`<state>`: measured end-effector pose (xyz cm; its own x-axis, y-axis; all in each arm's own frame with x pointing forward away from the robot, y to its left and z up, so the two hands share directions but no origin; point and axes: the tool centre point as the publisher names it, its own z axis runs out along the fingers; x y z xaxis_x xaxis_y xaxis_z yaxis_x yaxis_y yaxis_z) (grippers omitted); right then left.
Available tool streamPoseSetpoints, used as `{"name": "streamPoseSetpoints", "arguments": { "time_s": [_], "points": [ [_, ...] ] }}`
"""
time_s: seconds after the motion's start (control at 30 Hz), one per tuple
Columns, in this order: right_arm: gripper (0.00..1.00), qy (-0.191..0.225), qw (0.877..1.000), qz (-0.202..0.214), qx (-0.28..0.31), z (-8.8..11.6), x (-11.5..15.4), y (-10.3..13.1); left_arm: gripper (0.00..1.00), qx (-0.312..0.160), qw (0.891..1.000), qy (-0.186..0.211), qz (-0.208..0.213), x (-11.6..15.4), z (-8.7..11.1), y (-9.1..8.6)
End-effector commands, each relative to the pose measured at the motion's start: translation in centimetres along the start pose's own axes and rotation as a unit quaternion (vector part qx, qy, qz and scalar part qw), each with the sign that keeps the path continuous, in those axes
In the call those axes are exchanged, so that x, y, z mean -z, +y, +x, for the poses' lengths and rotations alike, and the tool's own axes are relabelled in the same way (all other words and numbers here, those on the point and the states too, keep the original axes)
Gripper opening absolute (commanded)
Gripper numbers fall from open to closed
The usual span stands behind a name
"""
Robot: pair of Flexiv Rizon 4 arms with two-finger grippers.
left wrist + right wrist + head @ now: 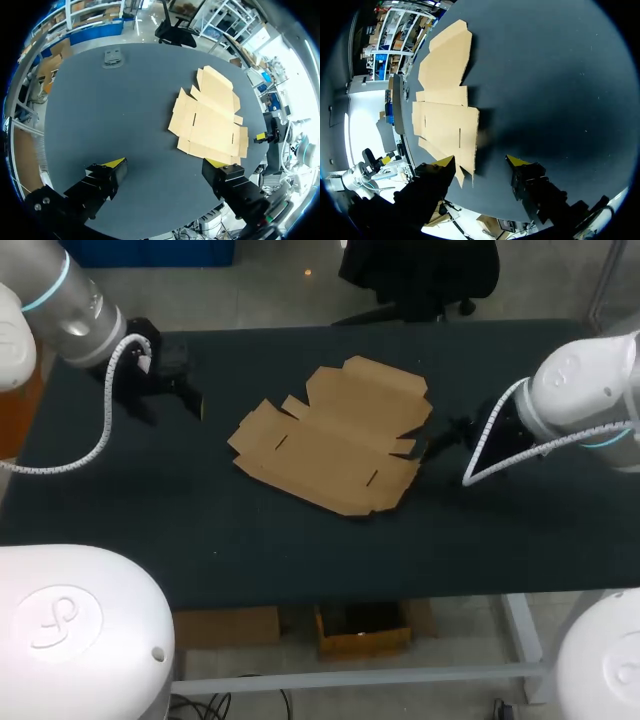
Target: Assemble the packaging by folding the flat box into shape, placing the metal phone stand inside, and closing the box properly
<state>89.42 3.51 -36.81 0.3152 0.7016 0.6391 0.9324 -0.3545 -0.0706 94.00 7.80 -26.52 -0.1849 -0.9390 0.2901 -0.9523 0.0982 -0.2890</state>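
Brown cardboard, plain on every face that shows and cut with slots and flaps, makes up the flat box, which lies unfolded near the middle of the dark bench, a little toward its far edge. The left claw hangs over the bench's far left corner, well apart from the box, its two fingers spread wide with nothing between them. The right claw sits low at the box's right edge, fingers also parted and holding nothing. The left wrist view looks across the whole bench: past its own yellow tips the flat box lies ahead and to one side. A small grey metal phone stand rests alone near the far edge, well apart from the box. I cannot pick the stand out in the head view. The right wrist view shows what the others do not: the box's nearest corner reaches just inside one yellow fingertip of the right claw. Whether they touch cannot be told. The other finger stands apart over bare bench.
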Motion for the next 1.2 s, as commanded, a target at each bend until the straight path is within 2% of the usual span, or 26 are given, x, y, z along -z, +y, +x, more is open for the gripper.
{"name": "streamPoseSetpoints", "arguments": {
  "time_s": [0.03,0.27,0.4,0.7,0.73,0.77,0.83,1.03,1.2],
  "points": [
    [0.59,0.017,1.000,0.012,0.010,0.4,-1.7,0.5,1.00,-0.001,1.000,-0.001,-0.003,-0.4,0.0,-0.1],
    [0.63,0.013,0.999,0.028,0.036,2.3,-3.6,0.0,1.00,0.001,1.000,0.000,-0.006,-0.5,-0.3,0.1],
    [0.49,0.016,0.999,0.037,0.031,2.5,-4.5,0.1,1.00,0.001,1.000,0.001,-0.007,-0.6,-0.3,0.2],
    [0.43,0.013,0.999,0.047,0.020,2.7,-6.0,-0.6,1.00,0.004,1.000,0.003,-0.010,-0.8,-0.9,0.3],
    [0.40,0.014,0.999,0.047,0.018,2.7,-6.1,-0.6,1.00,0.004,1.000,0.004,-0.010,-0.9,-0.9,0.4],
    [0.33,0.014,0.999,0.047,0.016,2.7,-6.2,-0.7,1.00,0.004,1.000,0.004,-0.011,-0.9,-0.9,0.4],
    [0.00,0.014,0.999,0.049,0.013,2.7,-6.2,-0.8,1.00,0.005,1.000,0.004,-0.012,-1.0,-1.0,0.4],
    [0.00,0.017,0.998,0.058,0.017,2.5,-5.6,-1.3,1.00,0.007,1.000,0.004,-0.013,-1.0,-1.1,0.4],
    [0.00,0.030,0.996,0.082,0.036,1.8,-4.6,-1.0,1.00,0.008,1.000,0.004,-0.015,-1.0,-1.2,0.5]
  ]
}}
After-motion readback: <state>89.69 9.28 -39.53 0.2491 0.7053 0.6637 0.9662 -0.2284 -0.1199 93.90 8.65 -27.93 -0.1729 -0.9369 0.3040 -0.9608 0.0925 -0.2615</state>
